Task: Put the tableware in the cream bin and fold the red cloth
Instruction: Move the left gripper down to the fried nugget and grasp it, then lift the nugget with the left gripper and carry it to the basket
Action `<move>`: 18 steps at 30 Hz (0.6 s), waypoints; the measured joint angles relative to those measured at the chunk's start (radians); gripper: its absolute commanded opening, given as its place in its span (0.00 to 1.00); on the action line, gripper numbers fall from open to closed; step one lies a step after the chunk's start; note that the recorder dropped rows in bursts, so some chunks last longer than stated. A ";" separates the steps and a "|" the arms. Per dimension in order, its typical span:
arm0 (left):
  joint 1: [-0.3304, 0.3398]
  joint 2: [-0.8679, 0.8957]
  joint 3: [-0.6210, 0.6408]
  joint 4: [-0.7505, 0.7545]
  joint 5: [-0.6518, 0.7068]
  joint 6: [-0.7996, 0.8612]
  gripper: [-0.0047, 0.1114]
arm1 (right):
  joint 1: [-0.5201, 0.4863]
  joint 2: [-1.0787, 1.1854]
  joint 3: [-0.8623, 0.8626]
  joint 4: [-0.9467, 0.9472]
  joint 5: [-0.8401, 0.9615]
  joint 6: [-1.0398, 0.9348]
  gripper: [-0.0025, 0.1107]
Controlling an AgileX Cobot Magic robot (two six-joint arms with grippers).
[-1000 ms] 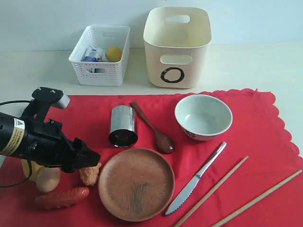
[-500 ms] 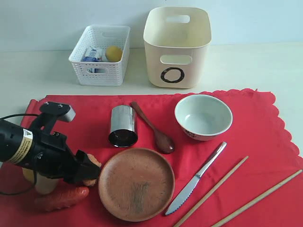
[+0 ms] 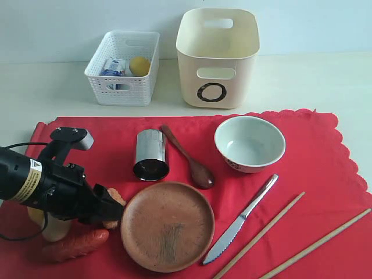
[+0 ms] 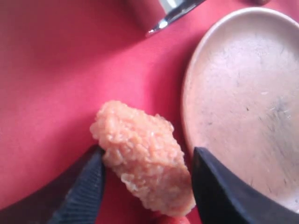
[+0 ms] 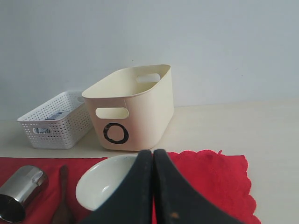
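On the red cloth lie the steel cup, wooden spoon, bowl, brown plate, knife and chopsticks — none in the cream bin beyond the cloth. The left gripper straddles a breaded nugget beside the plate — whether it pinches, I can't tell. The right gripper is clenched on nothing.

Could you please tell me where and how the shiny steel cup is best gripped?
Probably across the middle of its cylindrical wall, from above: the shiny steel cup lies on its side on the bright red cloth, with the dark wooden spoon close alongside.
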 measured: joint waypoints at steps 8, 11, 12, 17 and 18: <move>0.000 0.000 0.000 -0.002 0.000 0.000 0.04 | 0.000 0.000 0.000 0.000 0.000 0.000 0.02; 0.000 0.000 0.000 -0.004 0.000 0.000 0.04 | 0.000 0.000 0.000 0.000 0.000 0.000 0.02; 0.000 0.000 0.000 -0.004 0.000 0.000 0.04 | 0.000 0.000 0.000 0.000 0.000 0.000 0.02; 0.000 -0.006 0.000 -0.004 -0.004 -0.004 0.04 | 0.000 0.000 0.000 0.000 0.000 0.000 0.02; 0.000 -0.012 0.000 -0.002 -0.004 -0.008 0.04 | 0.000 0.000 0.000 0.000 0.000 0.000 0.02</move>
